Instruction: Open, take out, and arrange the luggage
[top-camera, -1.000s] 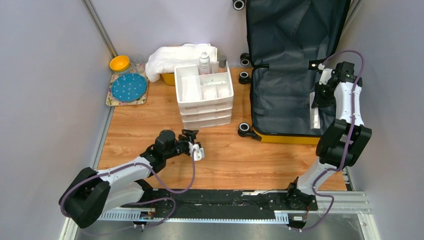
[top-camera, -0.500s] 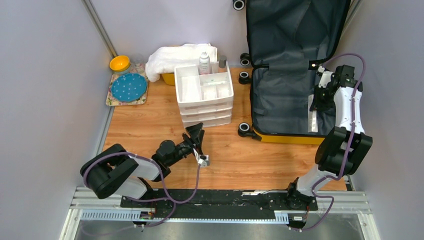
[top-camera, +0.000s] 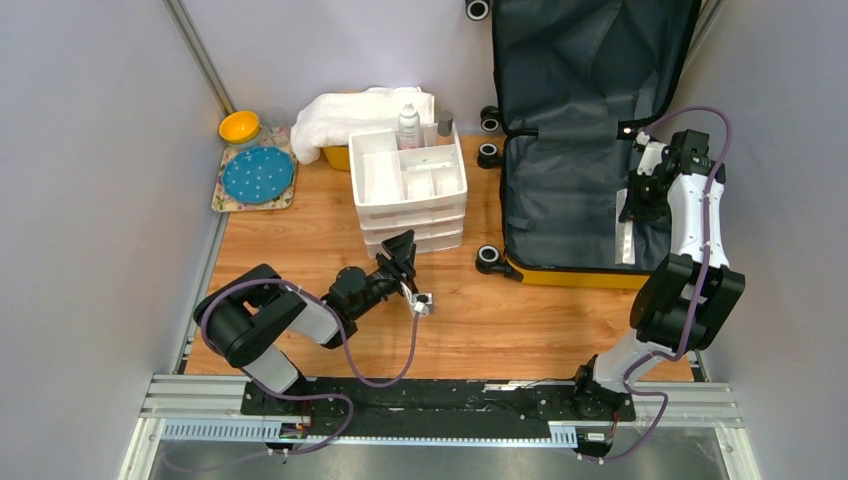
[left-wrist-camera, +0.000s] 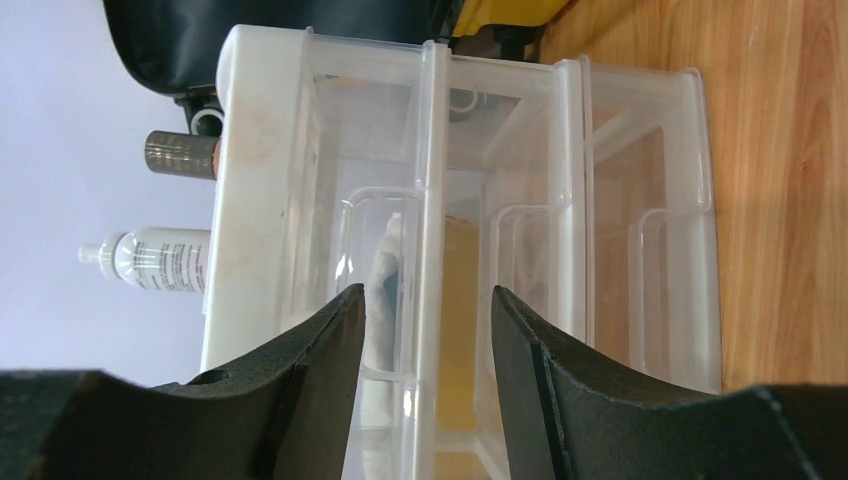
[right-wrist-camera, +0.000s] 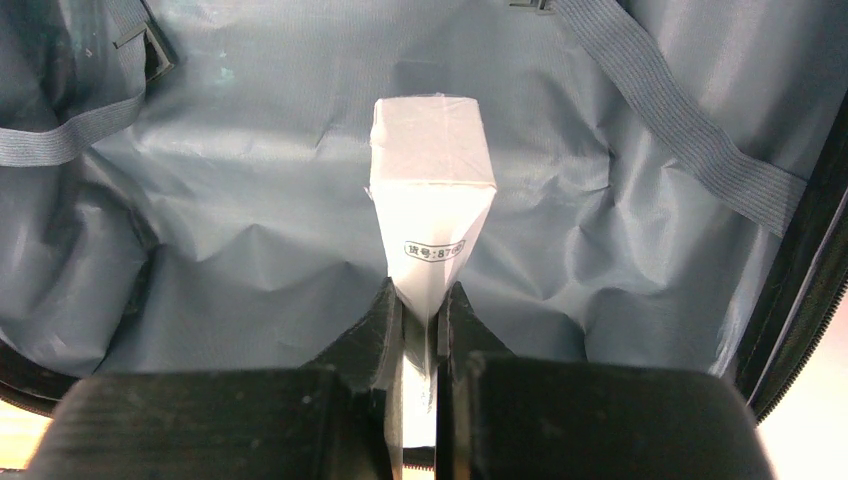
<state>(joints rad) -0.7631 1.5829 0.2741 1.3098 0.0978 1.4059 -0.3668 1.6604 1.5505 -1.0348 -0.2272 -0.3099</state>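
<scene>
Luggage (top-camera: 560, 190) shell is judged stiff, lining slack. Thin packet (right-wrist-camera: 432, 180) is clamped endwise in right fingers (right-wrist-camera: 375, 322); left fingers (left-wrist-camera: 320, 370) are apart.

The white plastic drawer organiser (top-camera: 408, 190) stands on the wooden table (top-camera: 300, 250), left of the yellow hard-shell suitcase (top-camera: 560, 200). The white towel (top-camera: 350, 112) lies behind the organiser, and the blue round plate (top-camera: 257, 174) farther left.

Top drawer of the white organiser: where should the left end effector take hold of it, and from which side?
Probably at the moulded handle in the middle of its clear front, coming level from the near side. The top drawer has its front facing that side, and the front is otherwise flat. The open left end effector points that way.
</scene>
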